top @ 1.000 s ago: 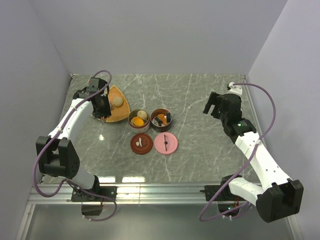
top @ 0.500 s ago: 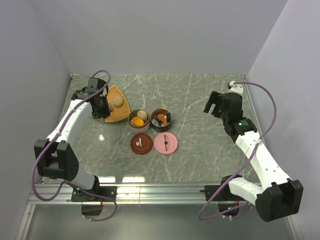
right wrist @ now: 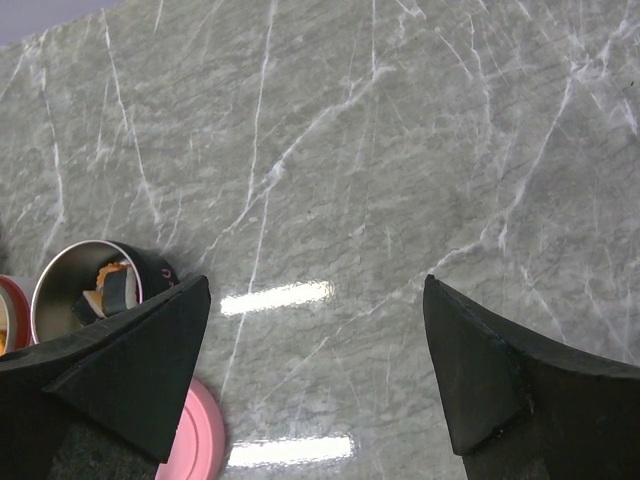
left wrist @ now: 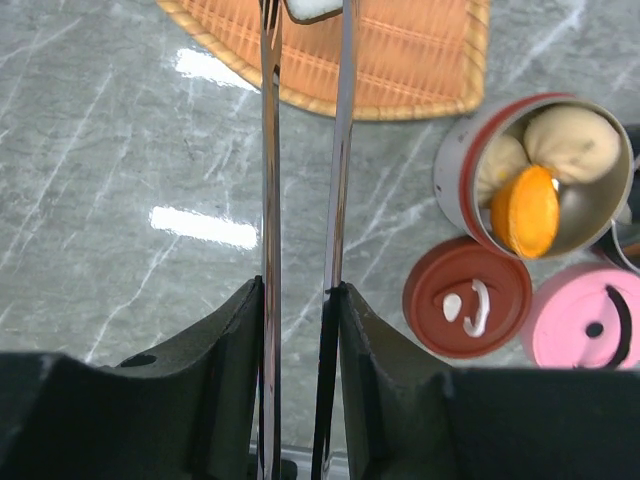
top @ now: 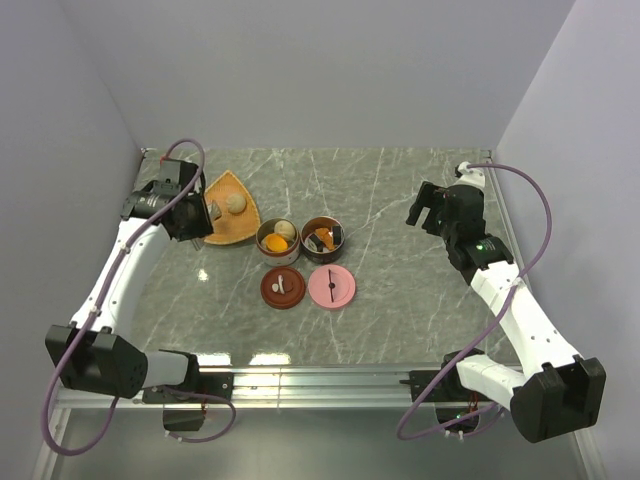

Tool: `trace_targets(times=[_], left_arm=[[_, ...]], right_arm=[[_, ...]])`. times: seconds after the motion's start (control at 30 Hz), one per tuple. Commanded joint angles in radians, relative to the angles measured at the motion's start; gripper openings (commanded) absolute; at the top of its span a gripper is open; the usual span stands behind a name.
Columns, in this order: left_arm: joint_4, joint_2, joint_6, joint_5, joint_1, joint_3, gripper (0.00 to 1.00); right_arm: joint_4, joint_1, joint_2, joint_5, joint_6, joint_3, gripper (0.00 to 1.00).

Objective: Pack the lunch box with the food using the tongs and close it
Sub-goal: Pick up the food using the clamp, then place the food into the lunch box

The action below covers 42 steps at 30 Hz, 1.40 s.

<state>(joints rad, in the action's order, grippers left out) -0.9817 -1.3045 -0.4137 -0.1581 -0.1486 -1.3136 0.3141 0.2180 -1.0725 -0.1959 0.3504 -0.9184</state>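
Across the grey marble table (top: 400, 200), the left end effector (left wrist: 297, 292) was clamped on the tongs (left wrist: 341, 150), tips over the orange plate (left wrist: 400, 60) far left; the right end effector (right wrist: 316, 285) stood wide apart, empty.

From left stand plate (top: 226, 230), left tin (top: 278, 258), right tin (top: 322, 257); left lid (top: 283, 288) and right lid (top: 332, 287) lie before them.

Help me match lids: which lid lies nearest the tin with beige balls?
The dark red lid, left of the pink lid, bearing white marks.
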Motion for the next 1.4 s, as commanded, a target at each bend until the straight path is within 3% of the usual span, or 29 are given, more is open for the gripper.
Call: trace_targets(times=[0.0,0.27,0.57,0.87,1.37], left_arm=[[-0.012,0.051,-0.036,0.009,-0.063,-0.065,0.27],[-0.037,0.019,-0.16,-0.011,-0.363,-0.19,0.27],[0.021,-0.082,-0.203,0.017,-0.552,-0.24,0.27],[0.034,-0.154,-0.22,0.012,-0.658,-0.216,0.27],[0.026,-0.136,-0.258,0.012,-0.687,-0.122,0.28]], right_arm=[[-0.038,-0.006,0.008,0.001,0.01,-0.04,0.93],[-0.029,-0.006,0.026,0.001,0.027,-0.025,0.93],[-0.01,-0.006,0.08,-0.02,0.039,0.007,0.93],[0.014,-0.006,0.123,-0.04,0.041,0.026,0.93],[0.025,-0.006,0.141,-0.037,0.053,0.039,0.94]])
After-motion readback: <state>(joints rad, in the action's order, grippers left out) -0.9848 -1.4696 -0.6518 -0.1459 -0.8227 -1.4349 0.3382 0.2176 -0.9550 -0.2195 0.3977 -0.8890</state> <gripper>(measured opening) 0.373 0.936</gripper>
